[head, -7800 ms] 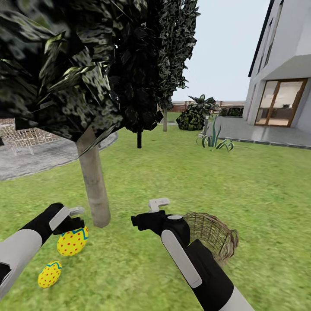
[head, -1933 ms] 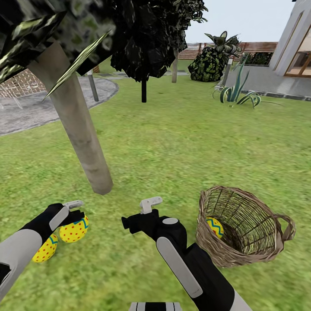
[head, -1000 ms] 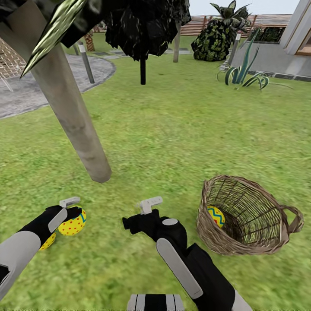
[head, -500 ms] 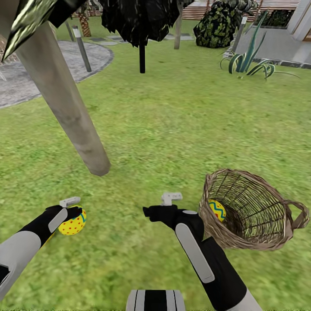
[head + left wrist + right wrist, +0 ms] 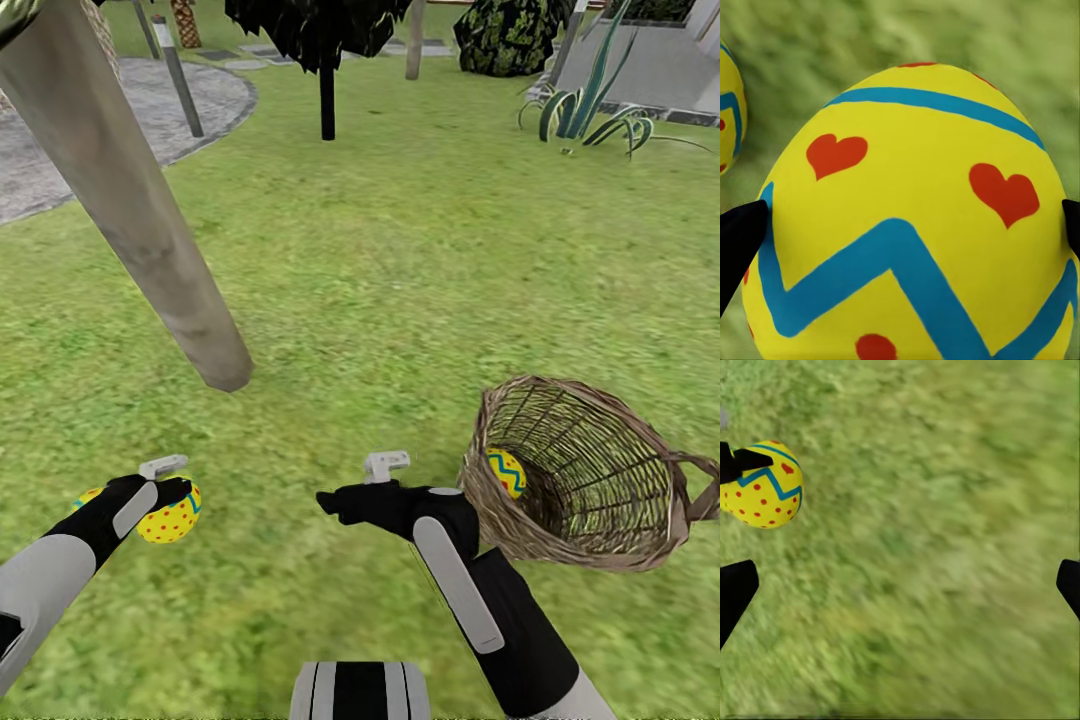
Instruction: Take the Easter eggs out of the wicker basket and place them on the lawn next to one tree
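Observation:
A yellow Easter egg [image 5: 172,516] with red dots and a blue zigzag sits between the fingers of my left gripper [image 5: 165,492], low over the lawn [image 5: 400,250]. Up close, this egg [image 5: 907,225] spans the gap between both black fingertips [image 5: 739,232]. A second egg [image 5: 86,495] peeks out behind my left arm, its edge [image 5: 729,112] beside the held one. The third egg [image 5: 507,472] lies inside the wicker basket [image 5: 600,520], which is tipped toward me at the right. My right gripper [image 5: 335,500] hovers open over grass, left of the basket. The leaning pale tree [image 5: 150,230] meets the ground just beyond the left gripper.
A thin dark-trunked tree [image 5: 327,100] stands farther back, with a grey paved round area [image 5: 60,150] and a post [image 5: 178,75] at the far left. Spiky plants [image 5: 585,105] and grey paving lie at the far right. Open grass spreads between trunk and basket.
The head view has tilted downward, so the whole scene has shifted. My right arm swung right toward the basket. The left gripper still holds its egg in the same place.

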